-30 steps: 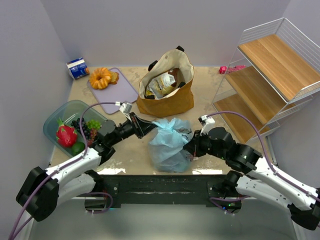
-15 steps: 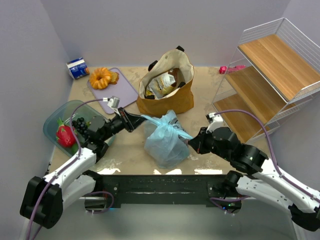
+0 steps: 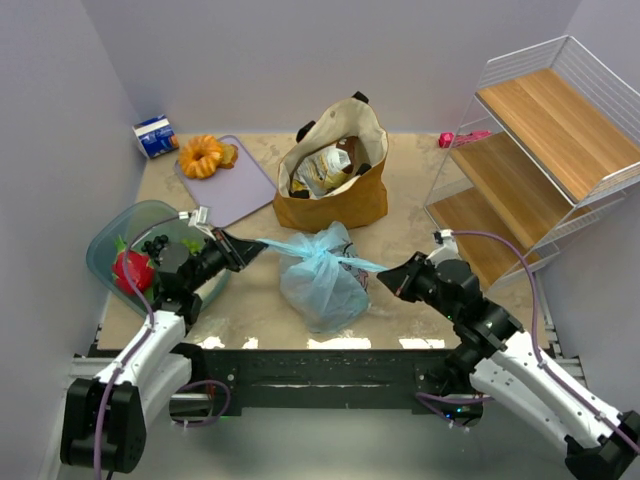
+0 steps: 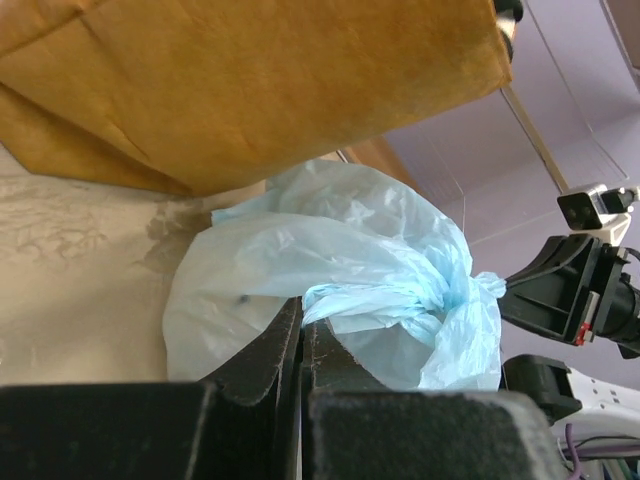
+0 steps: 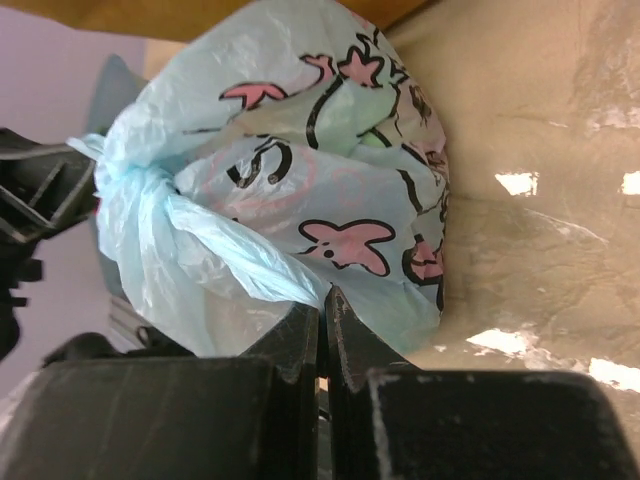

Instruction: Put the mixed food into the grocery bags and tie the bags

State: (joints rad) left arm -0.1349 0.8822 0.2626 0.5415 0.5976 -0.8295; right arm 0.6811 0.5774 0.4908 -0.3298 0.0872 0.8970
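Observation:
The light-blue plastic bag (image 3: 318,278) sits mid-table, its handles twisted into a knot on top and stretched out to both sides. My left gripper (image 3: 252,246) is shut on the left handle strand (image 4: 350,297). My right gripper (image 3: 381,277) is shut on the right handle strand (image 5: 250,258); pink prints show on the bag (image 5: 330,160). The mustard tote (image 3: 333,175) stands behind, open, with snack packets (image 3: 327,168) inside; its side shows in the left wrist view (image 4: 260,80).
A clear teal tub (image 3: 130,235) at the left holds grapes and a red fruit (image 3: 131,270). A lilac board (image 3: 238,185) with a pastry (image 3: 202,156) and a small carton (image 3: 156,136) lie at the back left. A wire shelf rack (image 3: 540,150) stands at the right.
Both grippers have pulled apart, left arm leftward and right arm rightward, drawing the bag's handles taut and tightening the knot. The bag has shifted a little left.

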